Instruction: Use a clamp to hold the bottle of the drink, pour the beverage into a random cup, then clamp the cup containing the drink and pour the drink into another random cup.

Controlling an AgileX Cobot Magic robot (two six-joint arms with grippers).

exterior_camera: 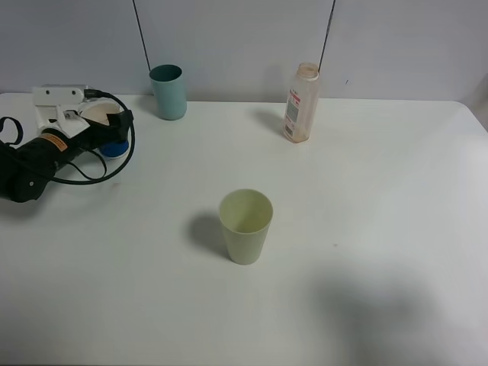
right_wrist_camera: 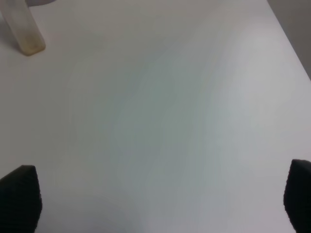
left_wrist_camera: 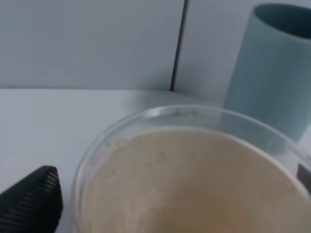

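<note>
The blue-and-white paper cup point(exterior_camera: 101, 114) stands at the far left of the table, its blue base point(exterior_camera: 114, 148) showing. My left gripper point(exterior_camera: 103, 128) stands open around it. In the left wrist view the cup's rim point(left_wrist_camera: 194, 114) fills the frame and a black fingertip point(left_wrist_camera: 31, 201) sits just clear of it. The cup's inside looks pale tan; I cannot tell if liquid is in it. The teal cup point(exterior_camera: 168, 91) point(left_wrist_camera: 272, 68) stands close behind. The bottle point(exterior_camera: 300, 103) point(right_wrist_camera: 22, 29) is upright at the back, with a brownish trace at its bottom. My right gripper point(right_wrist_camera: 160, 204) is open over bare table and out of the exterior view.
A pale green cup point(exterior_camera: 245, 226) stands in the middle of the table. The left arm's black cable point(exterior_camera: 114, 164) loops on the table beside the paper cup. A grey wall runs along the table's far edge. The table's right edge point(right_wrist_camera: 291, 43) shows in the right wrist view.
</note>
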